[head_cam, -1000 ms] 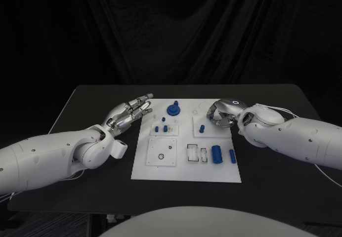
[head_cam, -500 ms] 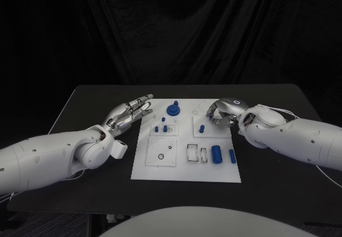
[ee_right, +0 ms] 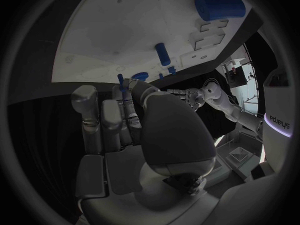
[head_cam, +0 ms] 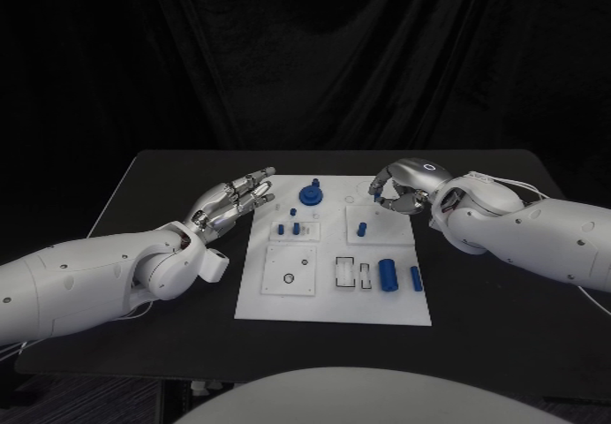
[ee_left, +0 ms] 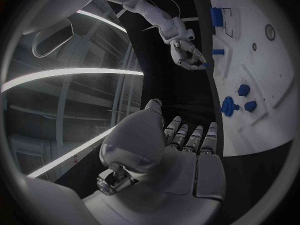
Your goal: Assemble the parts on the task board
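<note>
Only readable writing I can spot is some lettering on the robot's body in the right wrist view, too distorted to make out properly. Nothing legible on the board or parts.

The white board [head_cam: 334,305] sits mid-counter [head_cam: 153,177]. On it: a blue knob [head_cam: 311,193] at the far edge, a short blue peg [head_cam: 362,230] standing in the plate beside it, two small blue pegs [head_cam: 290,230] in the next plate over, and near the front a blue cylinder [head_cam: 387,274] with a thinner blue pin [head_cam: 415,278] lying just beside it.

The left robot hand [head_cam: 234,202] is flat, fingers apart and stretched out, holding nothing, hovering at the board's left far corner.

The right robot hand [head_cam: 400,189] has its fingers curled in, above the board's far right corner. In the left wrist view there's a small blue piece [ee_left: 204,64] at its fingertips, and the right wrist view shows a thin blue bit by the fingers too, so it looks pinched.

Compared with a second ago, the right robot hand has lifted and pulled back a little toward the far edge. Left robot hand and all the loose parts haven't budged.
</note>
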